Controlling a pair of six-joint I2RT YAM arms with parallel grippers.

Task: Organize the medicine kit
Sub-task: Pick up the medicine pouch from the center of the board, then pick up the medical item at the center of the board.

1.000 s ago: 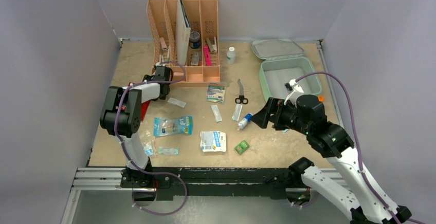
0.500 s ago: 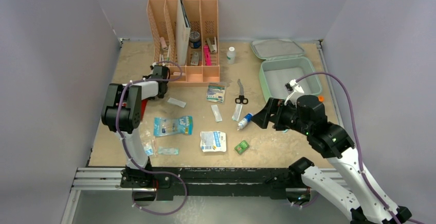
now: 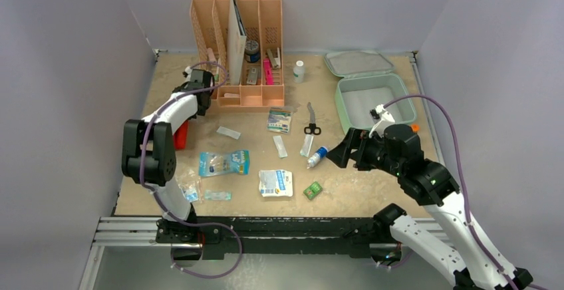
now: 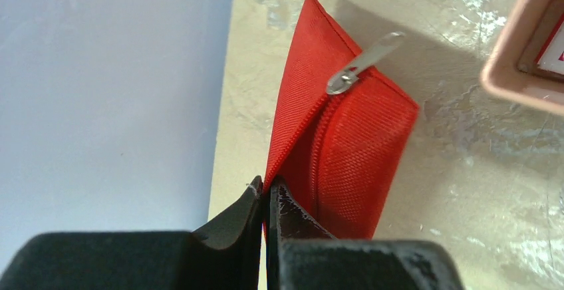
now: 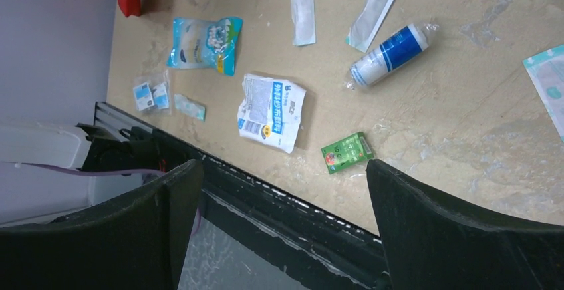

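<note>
The medicine kit (image 3: 341, 107), a mint-green zip case, lies open at the far right with its lid (image 3: 359, 64) folded back. A red zip pouch (image 3: 179, 136) stands tilted near the left wall. In the left wrist view my left gripper (image 4: 266, 190) is shut on the pouch's (image 4: 346, 137) fabric edge. In the top view its fingers are hidden under the arm. My right gripper (image 3: 338, 151) is open and empty, hovering above a blue-and-white tube (image 3: 316, 156). In the right wrist view the gripper (image 5: 282, 170) is over a green packet (image 5: 346, 151).
A peach-orange slotted organizer (image 3: 238, 50) stands at the far middle-left. Scissors (image 3: 311, 124), a white bottle (image 3: 298, 71), a blue bag (image 3: 224, 163), a white packet (image 3: 275, 183) and several small sachets lie across the table. Walls close in on the left, right and back.
My left gripper has closed and risen a little, still by the organizer's front edge. More of the red pouch shows. The right arm has barely moved.
</note>
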